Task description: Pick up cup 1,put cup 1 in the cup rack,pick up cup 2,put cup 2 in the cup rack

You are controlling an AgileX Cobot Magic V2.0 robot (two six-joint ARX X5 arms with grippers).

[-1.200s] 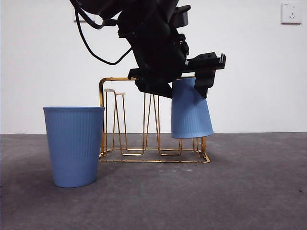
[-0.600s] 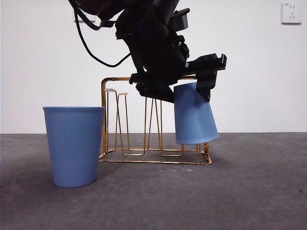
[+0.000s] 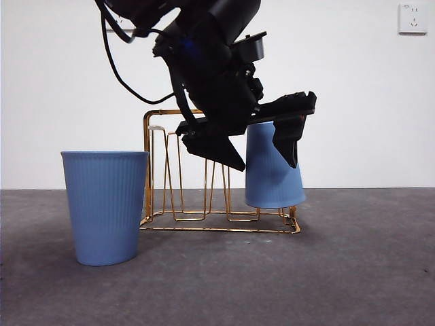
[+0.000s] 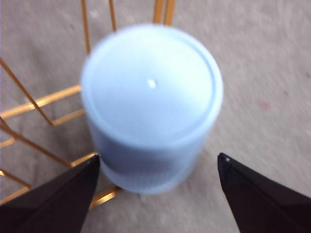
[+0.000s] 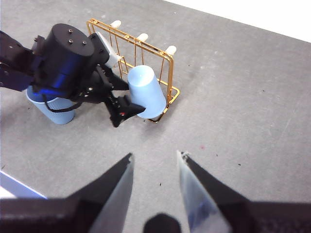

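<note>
A blue ribbed cup [image 3: 272, 176] stands upside down over a prong at the right end of the gold wire cup rack [image 3: 173, 170]. My left gripper [image 3: 264, 161] is open, with one jaw on each side of this cup [image 4: 150, 97] and gaps between jaws and cup wall. A second blue cup [image 3: 105, 204] stands upright on the table, just left of the rack. My right gripper [image 5: 155, 154] hangs high above the table, open and holding nothing, and looks down on the rack [image 5: 141, 41] and both cups.
The grey table [image 3: 353, 272] runs to a white wall with a socket [image 3: 413, 18] at the upper right. Other rack prongs with white tips [image 5: 142, 37] stand bare. The left arm [image 5: 65, 53] leans over the rack and the upright cup [image 5: 53, 109].
The left gripper's jaws have spread off the inverted cup. The cup has dropped a little and now sits straighter on the rack's right end.
</note>
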